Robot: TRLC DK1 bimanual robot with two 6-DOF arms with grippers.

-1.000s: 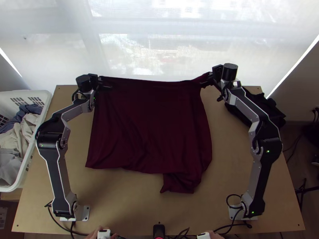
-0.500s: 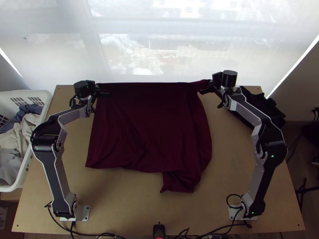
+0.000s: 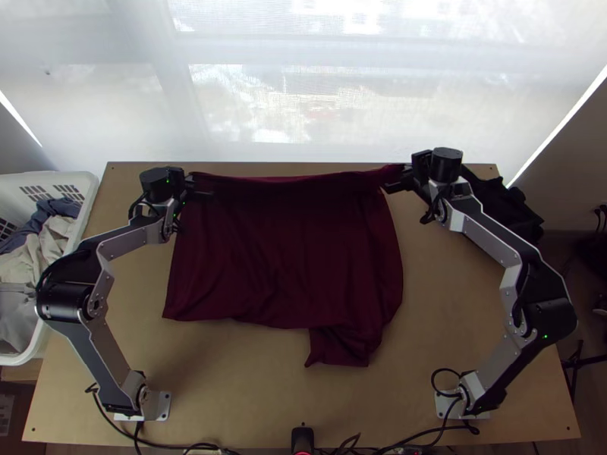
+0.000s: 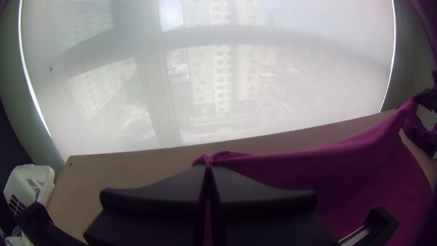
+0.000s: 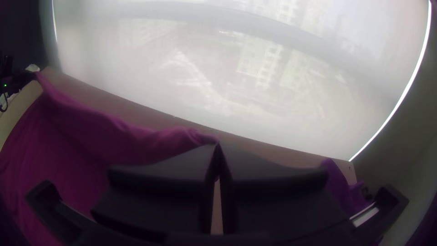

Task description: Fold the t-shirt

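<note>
The left gripper [image 3: 203, 188] pinches the edge of the t-shirt [image 4: 364, 177] between 2 black fingers [image 4: 255, 189], their tips together. From there the cloth stretches to the right gripper [image 3: 394, 179]. 1 white basket [image 4: 29, 173] is beside the wooden table [image 4: 114, 171]; a translucent blind [image 4: 282, 100] hangs behind.

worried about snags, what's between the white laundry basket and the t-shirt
In the top view, the left arm crosses above a bare stretch of wooden table between the white laundry basket and the t-shirt.
</note>
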